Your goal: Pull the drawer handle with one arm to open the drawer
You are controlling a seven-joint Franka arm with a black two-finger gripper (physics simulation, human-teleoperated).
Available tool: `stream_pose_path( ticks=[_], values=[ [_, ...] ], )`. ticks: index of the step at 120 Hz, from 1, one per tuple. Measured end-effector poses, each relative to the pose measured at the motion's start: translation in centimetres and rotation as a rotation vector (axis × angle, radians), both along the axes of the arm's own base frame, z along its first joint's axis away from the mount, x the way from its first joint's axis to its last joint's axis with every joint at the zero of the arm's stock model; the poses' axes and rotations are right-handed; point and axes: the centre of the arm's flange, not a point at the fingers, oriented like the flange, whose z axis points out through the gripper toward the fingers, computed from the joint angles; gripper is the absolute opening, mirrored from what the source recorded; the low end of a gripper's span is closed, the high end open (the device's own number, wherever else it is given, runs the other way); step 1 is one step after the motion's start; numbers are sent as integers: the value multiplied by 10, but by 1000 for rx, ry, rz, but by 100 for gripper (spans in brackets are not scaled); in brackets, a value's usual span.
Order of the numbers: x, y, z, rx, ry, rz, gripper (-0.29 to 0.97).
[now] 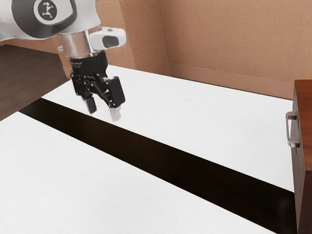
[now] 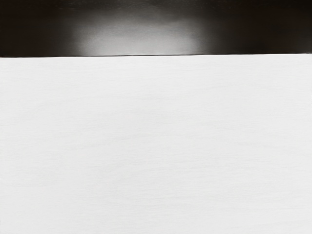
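The step in hand looks like the approach, with nothing grasped yet. The gripper [image 1: 103, 112] hangs above the tabletop [image 1: 204, 122] with its two fingers spread and nothing between them, tips pointing down. Just below and beside the tips runs a black band [image 1: 161, 158] that crosses the white surface. In the wrist view the same white tabletop [image 2: 156, 146] lies under the hand, with the black band [image 2: 146, 29] bordering it. The drawer handle [image 1: 292, 129] is well apart from the gripper, far off toward the exterior view's right of it and a little lower than the fingertips. It is a pale metal bar standing upright on the front of a brown wooden drawer unit [image 1: 304, 165], which is cut by the picture's edge. How far the drawer stands out from the unit cannot be told from here. As I judge it, the next move is a long carry across the tabletop toward the handle. The fingers would stay spread and turned so that they straddle the upright bar from two sides, then close on it, before any pull back along the drawer's line of travel. By count there is one arm, one gripper with two fingers, one drawer unit, one handle, one tabletop and one black band.
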Motion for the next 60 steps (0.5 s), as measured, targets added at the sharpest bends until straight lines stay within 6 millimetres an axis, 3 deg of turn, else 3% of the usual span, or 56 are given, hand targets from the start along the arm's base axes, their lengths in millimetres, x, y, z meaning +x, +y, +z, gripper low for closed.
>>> stream_pose_path(
  ticks=[30, 42, 60],
  values=[
    [17, 4, 11, 4, -140, 16, 65],
    [55, -8, -21, -47, -164, 24, 65],
    [122, -71, -49, -143, -247, 10, 65]
  ],
)
